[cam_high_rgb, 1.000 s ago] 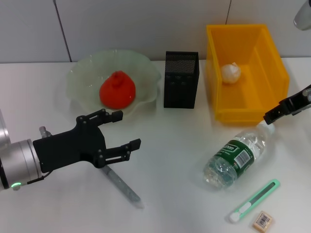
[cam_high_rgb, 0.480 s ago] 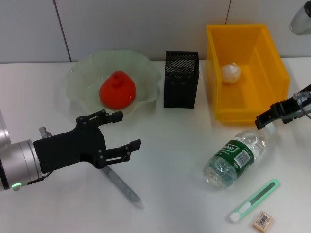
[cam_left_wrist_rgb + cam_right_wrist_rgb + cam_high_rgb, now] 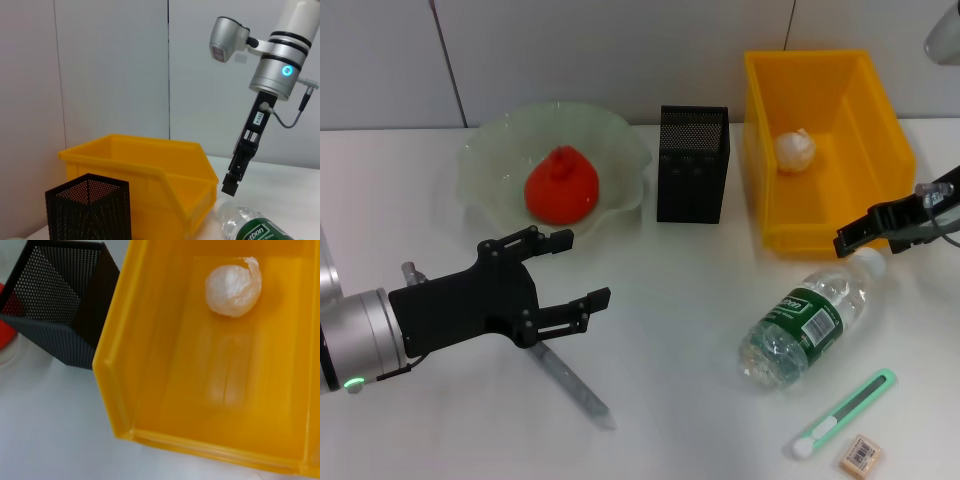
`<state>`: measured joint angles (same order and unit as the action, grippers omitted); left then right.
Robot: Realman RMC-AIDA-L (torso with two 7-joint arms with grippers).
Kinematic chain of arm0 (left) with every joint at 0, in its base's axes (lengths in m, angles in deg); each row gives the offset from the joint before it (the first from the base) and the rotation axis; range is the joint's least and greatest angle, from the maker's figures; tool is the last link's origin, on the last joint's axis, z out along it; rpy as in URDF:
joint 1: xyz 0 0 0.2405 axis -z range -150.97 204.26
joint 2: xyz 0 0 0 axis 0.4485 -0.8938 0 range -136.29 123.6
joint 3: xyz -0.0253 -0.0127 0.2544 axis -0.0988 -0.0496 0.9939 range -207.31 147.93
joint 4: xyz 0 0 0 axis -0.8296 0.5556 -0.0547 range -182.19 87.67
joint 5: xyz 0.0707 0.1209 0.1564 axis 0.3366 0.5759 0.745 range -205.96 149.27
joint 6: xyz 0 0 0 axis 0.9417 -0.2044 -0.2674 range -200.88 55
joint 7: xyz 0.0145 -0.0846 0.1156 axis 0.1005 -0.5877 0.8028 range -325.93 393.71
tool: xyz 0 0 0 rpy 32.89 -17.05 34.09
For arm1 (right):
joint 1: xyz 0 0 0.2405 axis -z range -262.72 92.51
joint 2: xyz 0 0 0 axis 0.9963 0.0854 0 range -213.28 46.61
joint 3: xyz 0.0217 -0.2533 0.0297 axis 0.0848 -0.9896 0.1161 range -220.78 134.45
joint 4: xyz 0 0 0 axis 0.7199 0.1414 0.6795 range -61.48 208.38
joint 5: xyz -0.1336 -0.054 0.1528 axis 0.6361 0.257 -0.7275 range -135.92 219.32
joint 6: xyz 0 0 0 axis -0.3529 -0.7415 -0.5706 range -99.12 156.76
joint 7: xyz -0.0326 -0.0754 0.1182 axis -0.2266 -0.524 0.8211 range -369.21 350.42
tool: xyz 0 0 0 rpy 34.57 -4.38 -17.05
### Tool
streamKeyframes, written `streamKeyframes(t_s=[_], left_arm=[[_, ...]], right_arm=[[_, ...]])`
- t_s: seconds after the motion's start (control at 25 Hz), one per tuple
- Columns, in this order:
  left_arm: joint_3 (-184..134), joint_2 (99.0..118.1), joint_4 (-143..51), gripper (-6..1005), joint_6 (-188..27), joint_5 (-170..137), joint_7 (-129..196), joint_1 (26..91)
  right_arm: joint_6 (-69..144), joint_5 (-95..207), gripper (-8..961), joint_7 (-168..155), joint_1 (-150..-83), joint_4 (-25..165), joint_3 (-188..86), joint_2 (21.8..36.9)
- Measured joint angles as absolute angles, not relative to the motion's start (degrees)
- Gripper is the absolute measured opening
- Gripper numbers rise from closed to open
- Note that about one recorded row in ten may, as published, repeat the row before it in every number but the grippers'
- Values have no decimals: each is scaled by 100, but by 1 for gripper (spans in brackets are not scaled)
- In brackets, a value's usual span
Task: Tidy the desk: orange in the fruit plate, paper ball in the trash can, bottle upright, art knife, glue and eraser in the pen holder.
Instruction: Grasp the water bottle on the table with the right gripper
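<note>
The orange lies in the pale-green fruit plate. Inside the yellow trash can rests the paper ball, which also shows in the right wrist view as the paper ball. The bottle lies on its side, cap toward the bin. My right gripper hovers just above that cap. The green-and-white art knife and the eraser lie near the front right. A grey glue stick lies below my left gripper, which is open and holds nothing. The black pen holder stands between plate and bin.
The left wrist view shows the pen holder, the trash can, the bottle and the right gripper above it. A grey wall runs behind the white table.
My right gripper has moved slightly left, still just above the bottle's cap. The left arm and all objects have stayed put.
</note>
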<state>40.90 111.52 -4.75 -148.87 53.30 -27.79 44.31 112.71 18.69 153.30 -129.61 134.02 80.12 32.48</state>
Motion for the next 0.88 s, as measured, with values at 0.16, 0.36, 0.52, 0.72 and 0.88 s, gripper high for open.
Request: streamKeyframes(t_s=[0.16, 0.36, 0.52, 0.72, 0.88], left_arm=[[4093, 11152, -477, 828, -14887, 5330, -2774, 4431], [4092, 11152, -480, 828, -14887, 5330, -2772, 4434], [4098, 11152, -481, 828, -14887, 5330, -2772, 4436], [4090, 11160, -482, 828, -14887, 5330, -2772, 4440], [4087, 11161, -482, 828, -14887, 5330, -2772, 4447]], right_arm=[[11173, 1867, 779, 15335, -12958, 13270, 8014, 3244], [11089, 1867, 779, 15337, -12952, 13209, 8023, 3230], [10983, 1867, 779, 15344, -12947, 13149, 8023, 3225], [10894, 1867, 779, 15345, -12935, 13036, 8080, 3216], [10873, 1867, 779, 15329, -12935, 12991, 8095, 3209]])
